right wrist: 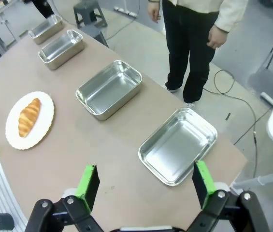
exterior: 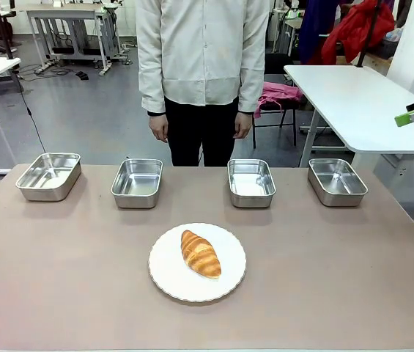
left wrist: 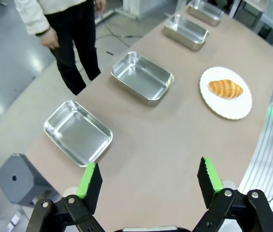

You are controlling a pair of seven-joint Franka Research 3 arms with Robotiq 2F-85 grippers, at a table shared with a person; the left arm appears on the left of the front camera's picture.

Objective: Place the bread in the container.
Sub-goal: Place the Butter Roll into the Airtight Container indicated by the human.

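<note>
left fingers (left wrist: 91,179) and right fingers (right wrist: 89,181) stand open and empty above the counter (exterior: 60,279). bread (exterior: 200,254) lies on the white plate (exterior: 164,282); i'd pinch gently across its thick middle, then carry it to a container (exterior: 251,199).

- A table (exterior: 67,286) runs from left to right, and a person (exterior: 201,66) stands behind its far edge, about the middle.
- Four pans sit in a row along the far side, well apart from one another: the leftmost pan (exterior: 45,192), the left-middle pan (exterior: 135,200), the right-middle pan (exterior: 251,200) and the rightmost pan (exterior: 338,198).
- The person stands behind the gap between the two middle pans.
- A plate (exterior: 164,275) lies nearer than the row, about mid-table, in front of that same gap.
- A croissant (exterior: 200,254) lies on the plate, one end pointing far-left, the other near-right.
- A second table (exterior: 353,95) stands off to the far right, behind the rightmost pan.
- The right gripper (exterior: 404,116) hangs at the far right, up over that second table's edge.
</note>
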